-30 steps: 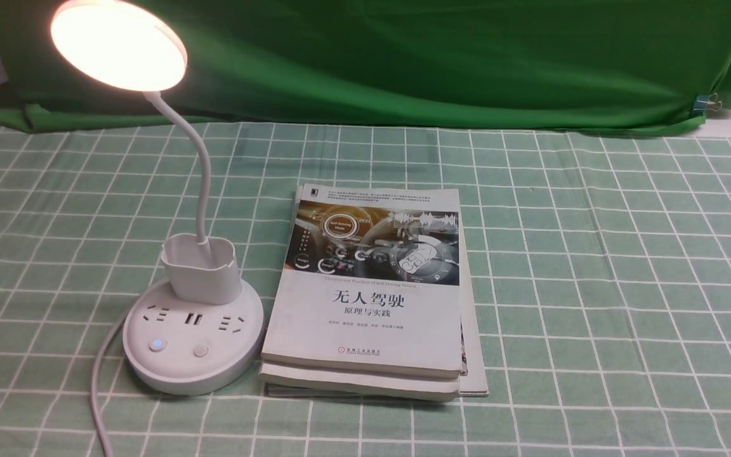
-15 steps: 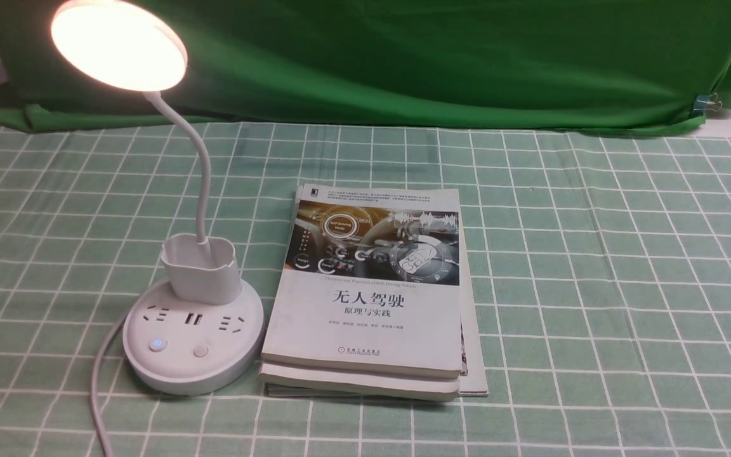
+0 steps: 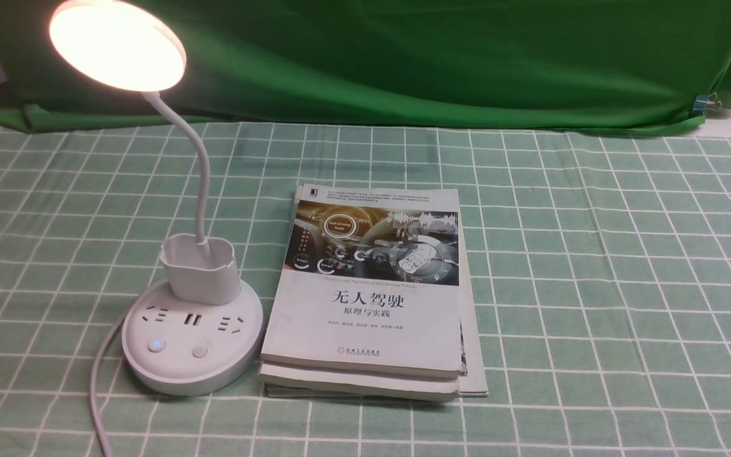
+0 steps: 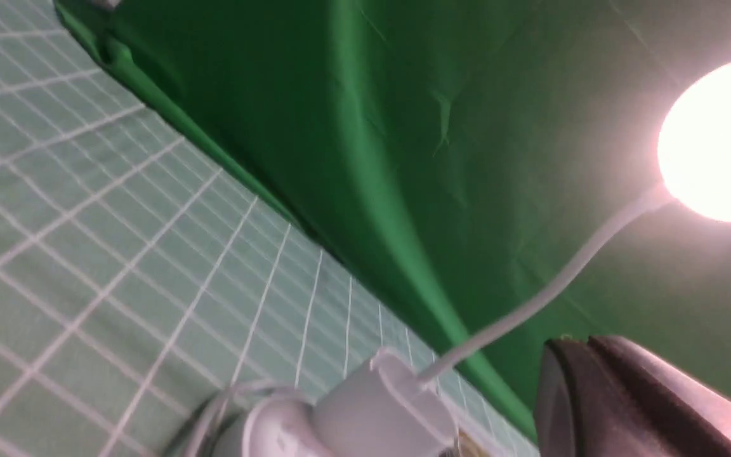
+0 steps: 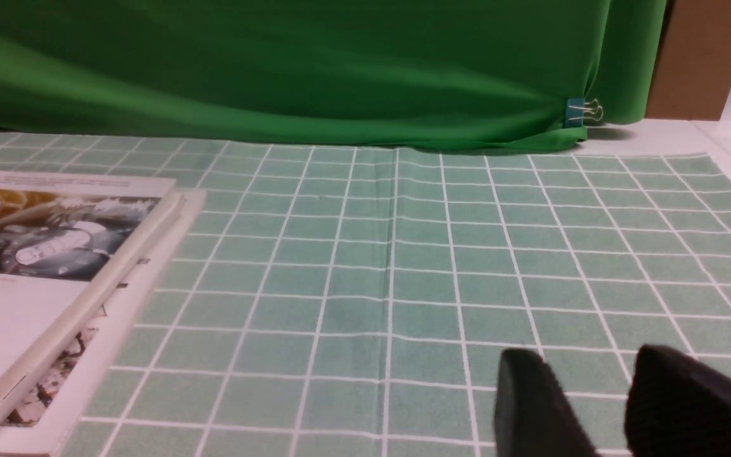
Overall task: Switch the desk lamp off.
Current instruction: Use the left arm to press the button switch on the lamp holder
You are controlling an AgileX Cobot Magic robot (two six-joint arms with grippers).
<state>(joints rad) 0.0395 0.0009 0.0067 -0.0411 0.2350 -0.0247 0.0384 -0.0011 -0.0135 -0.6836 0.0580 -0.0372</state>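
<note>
Lamp: the desk lamp [image 3: 200,273] is standing on the bench [image 3: 594,254], at about 8 o'clock from the bench's middle in the front view. Its round base is sitting just beside the books [image 3: 372,298], at their 9 o'clock.
Head: the disc head [image 3: 118,44] is glowing and leaning toward 11 o'clock from the base on its bent neck.
Buttons: the left button [image 3: 157,345] is glowing blue. The right button [image 3: 200,350] is showing no light.
Cord: the white cord [image 3: 94,393] is running off the base toward 7 o'clock.
Left tool: the left tool [image 4: 625,393] is showing two dark fingers shut together in its wrist view, near the lamp's cup and apart from it. It is fully shut and holding nothing.
Right tool: the right tool [image 5: 584,387] is hovering over bare cloth off the books' 3 o'clock side. Its fingers are standing parted and gripping nothing.
Backdrop: the green backdrop [image 3: 435,57] is hanging along 12 o'clock, with a binder clip [image 3: 708,101] pinching it toward 2 o'clock.
</note>
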